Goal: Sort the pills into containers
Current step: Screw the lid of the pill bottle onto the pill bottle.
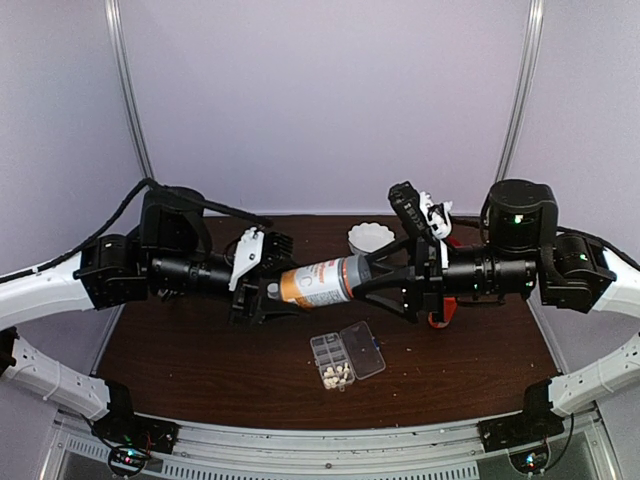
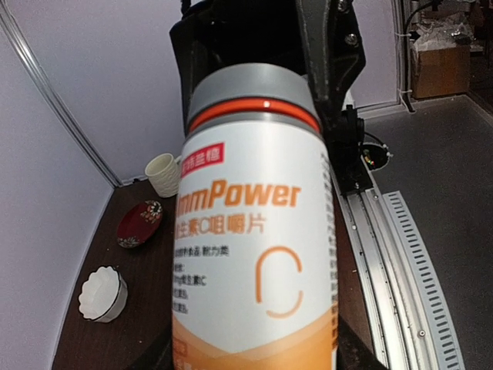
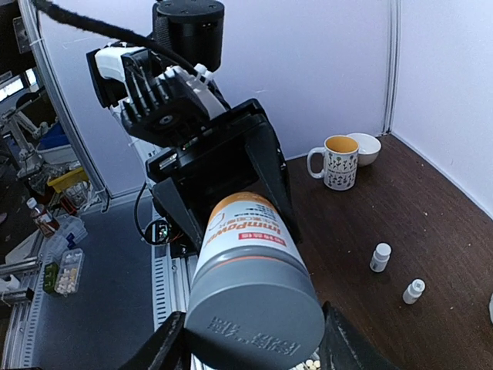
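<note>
Left end effector (image 1: 272, 292) clamps the bottle (image 1: 320, 283) base, right end effector (image 1: 367, 275) its cap (image 3: 254, 316); uncapping, I judge, and next comes a steady counter-twist.

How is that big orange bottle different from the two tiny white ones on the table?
The big bottle lies sideways in the air, gripped by the left claw and right claw; the tiny bottles stand upright on the table, untouched. The big bottle has a grey cap and an orange-and-white printed label; the tiny bottles are plain white. All are capped.
</note>
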Motion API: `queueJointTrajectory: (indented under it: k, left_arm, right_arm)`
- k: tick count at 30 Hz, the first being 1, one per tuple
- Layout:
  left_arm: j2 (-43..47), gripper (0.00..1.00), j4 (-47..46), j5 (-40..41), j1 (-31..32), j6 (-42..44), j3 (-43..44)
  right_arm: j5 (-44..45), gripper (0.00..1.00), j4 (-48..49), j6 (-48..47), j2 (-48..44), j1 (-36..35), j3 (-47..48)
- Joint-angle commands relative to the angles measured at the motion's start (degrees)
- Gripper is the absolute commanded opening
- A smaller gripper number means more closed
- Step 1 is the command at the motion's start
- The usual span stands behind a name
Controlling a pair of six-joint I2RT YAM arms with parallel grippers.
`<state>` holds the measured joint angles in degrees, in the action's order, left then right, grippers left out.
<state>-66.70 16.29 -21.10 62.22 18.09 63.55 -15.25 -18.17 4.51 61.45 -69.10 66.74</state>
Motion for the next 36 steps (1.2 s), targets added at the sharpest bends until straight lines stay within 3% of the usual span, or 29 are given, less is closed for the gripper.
queueJointTrajectory:
  k: [1,11,23,24,28,30,36]
  left_arm:
    - [-0.5,0.0,-7.4,14.33,-1.09,5.68,2.05]
    - [-0.48,0.0,-9.97,18.4,-0.73,6.48,0.44]
    - [-1.61,0.0,-13.38,29.28,2.71,19.66,-0.44]
    - [-1.61,0.0,-13.72,29.36,2.73,20.07,-0.44]
    - [-1.23,0.0,-15.05,28.17,2.67,17.81,-0.7]
    - [-1.3,0.0,-14.42,27.45,2.72,16.82,-0.63]
    - [-0.67,0.0,-14.37,24.27,2.73,14.57,-1.51]
  right_arm:
    - [1.5,0.07,1.45,17.12,0.08,-0.59,0.22]
    - [5.58,0.04,0.21,23.56,1.83,-0.53,1.01]
    - [4.3,0.03,-0.52,34.85,3.12,0.16,3.82]
    - [3.99,0.09,0.05,34.97,2.88,0.25,3.61]
    - [6.37,0.58,-0.71,30.14,1.09,0.28,2.83]
    - [8.33,0.77,-0.43,29.07,-0.56,0.43,1.61]
    - [10.38,0.99,0.74,26.77,-1.79,0.5,0.63]
